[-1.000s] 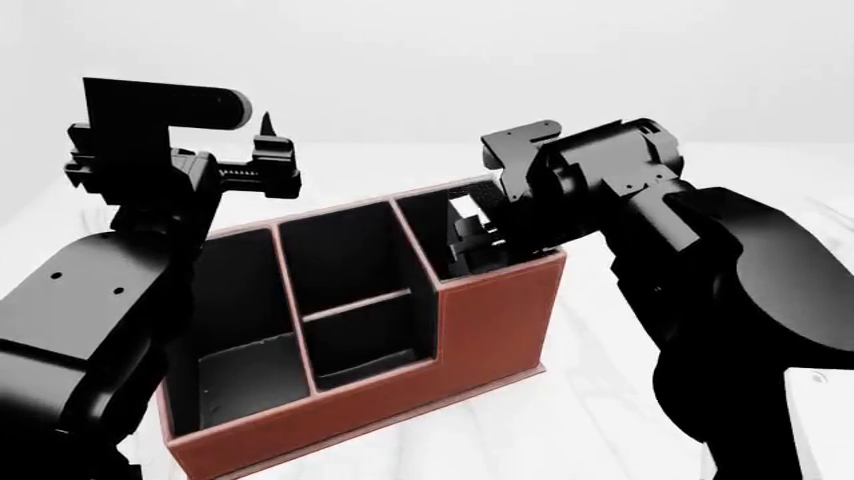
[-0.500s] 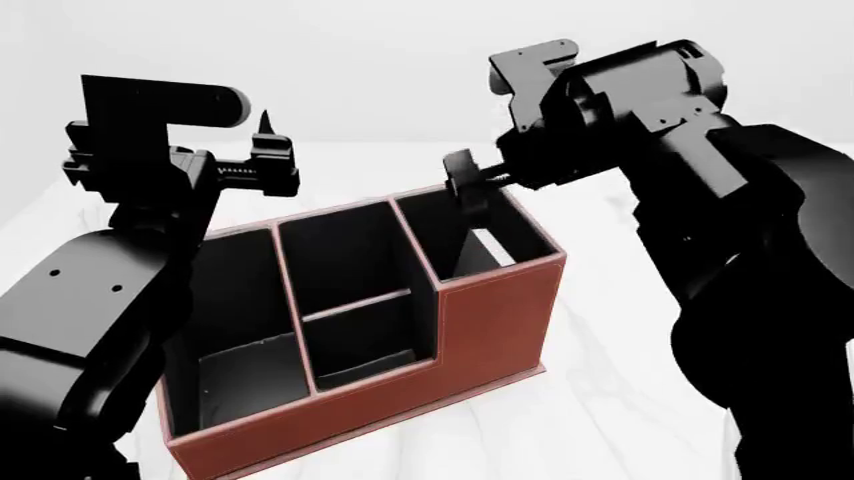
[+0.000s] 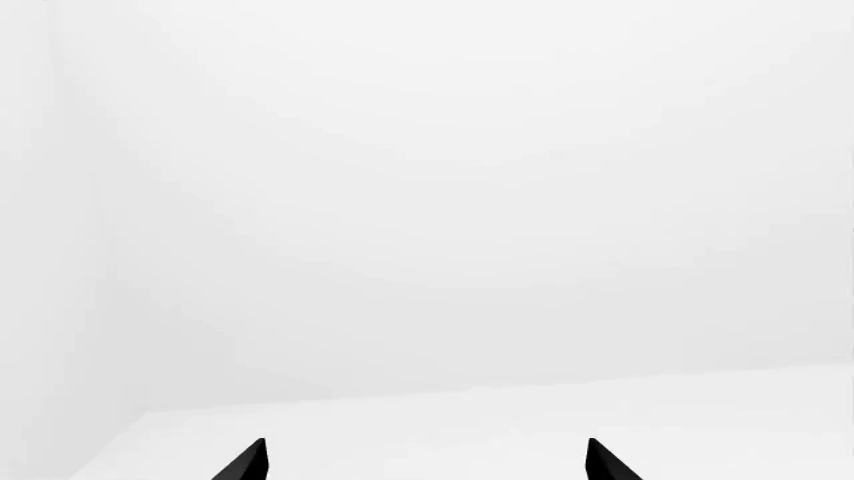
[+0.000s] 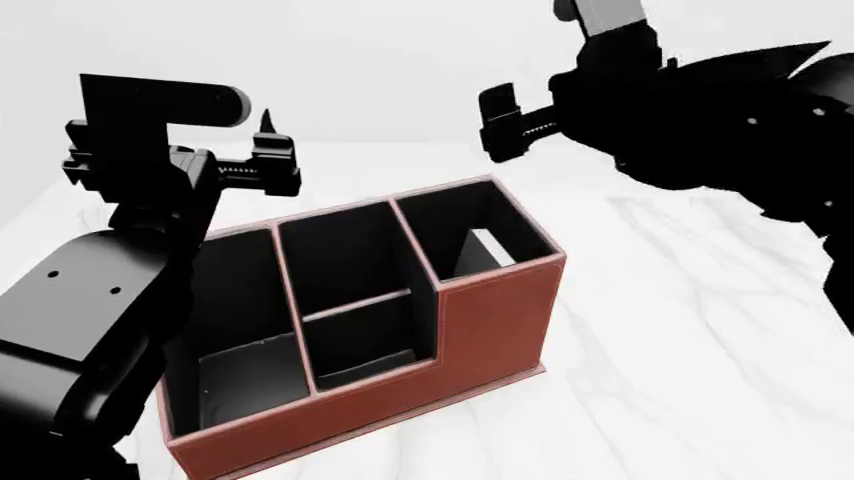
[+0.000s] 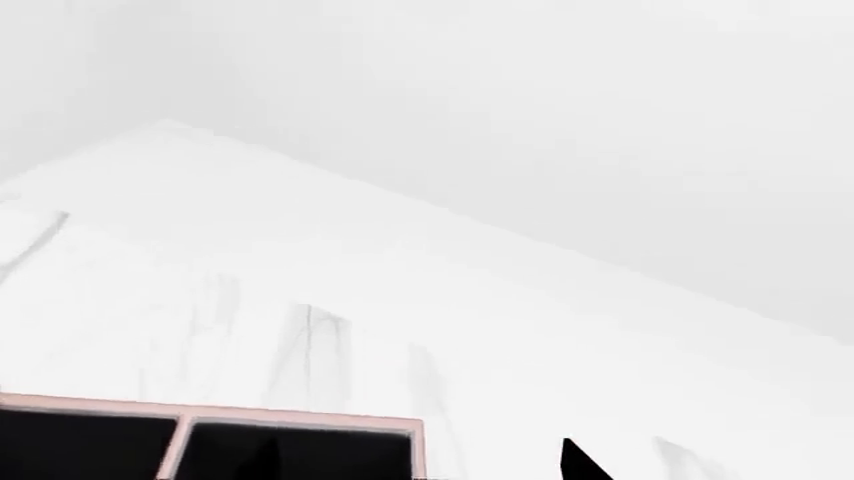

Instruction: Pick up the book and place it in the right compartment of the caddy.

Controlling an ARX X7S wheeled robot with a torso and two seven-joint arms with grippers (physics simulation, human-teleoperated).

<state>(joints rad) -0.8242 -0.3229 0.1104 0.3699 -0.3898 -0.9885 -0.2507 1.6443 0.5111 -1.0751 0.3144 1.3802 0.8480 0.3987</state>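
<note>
Book [image 4: 489, 247] upright in caddy's [image 4: 494, 320] tall right compartment [image 4: 470, 228], white edge showing.

Head view down over caddy [image 4: 387, 340]; wrist views outward, right sharing its rim.

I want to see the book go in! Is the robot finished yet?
Nearly. The book already stands inside the right compartment of the caddy. The right gripper hangs empty above it, with nothing in hand. Nothing looks left except moving away.

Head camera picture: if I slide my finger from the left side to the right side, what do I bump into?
Left claw → caddy, its right compartment with the book's white edge inside → right claw.
</note>
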